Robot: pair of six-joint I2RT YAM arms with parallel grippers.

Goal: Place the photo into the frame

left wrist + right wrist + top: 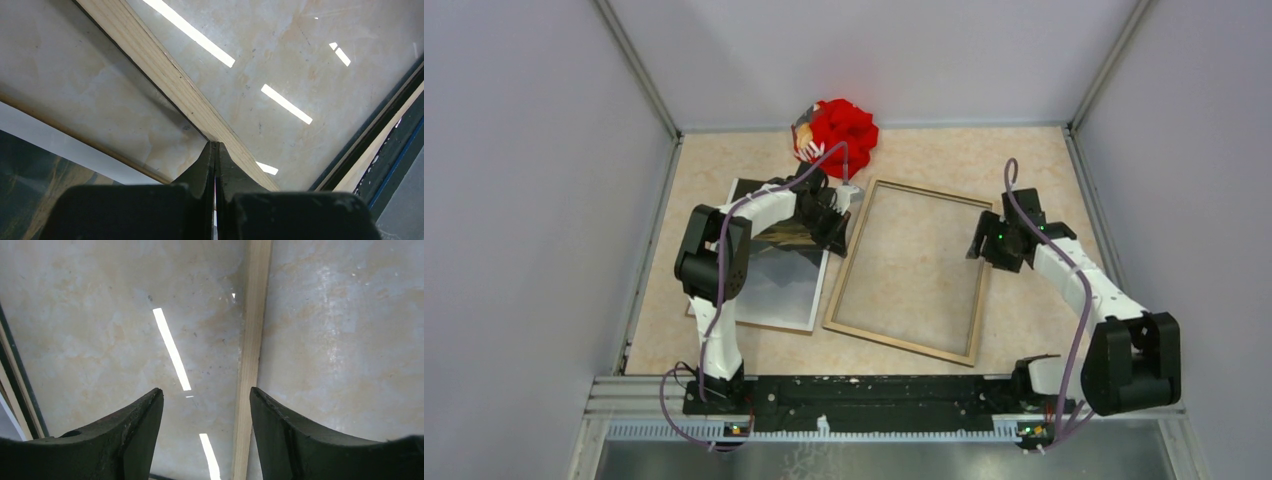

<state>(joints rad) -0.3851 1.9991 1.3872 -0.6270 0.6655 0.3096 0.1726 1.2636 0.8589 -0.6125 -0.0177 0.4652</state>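
Marble tabletop (1024, 160), frame (900, 343) wood-side up, long axis near-to-far, photo (784, 285) alongside left

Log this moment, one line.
frame: flat, wood side up | photo: beside it, outside | left gripper: shut at frame's left rail | right gripper: open over right rail

From above, the left arm (759, 210) lies over the far part of the photo (774, 290), so we cannot see its far right corner. The wrist views each cut the frame (899, 343) down to a stretch of wooden rail and pane. The left fingers (202, 167) meet at the rail, but we cannot tell whether their tips touch it. The right fingers (135, 425) run off the bottom edge of their view. Beside the red bundle (844, 130) sits something pale and striped (802, 140), too small for us to name.
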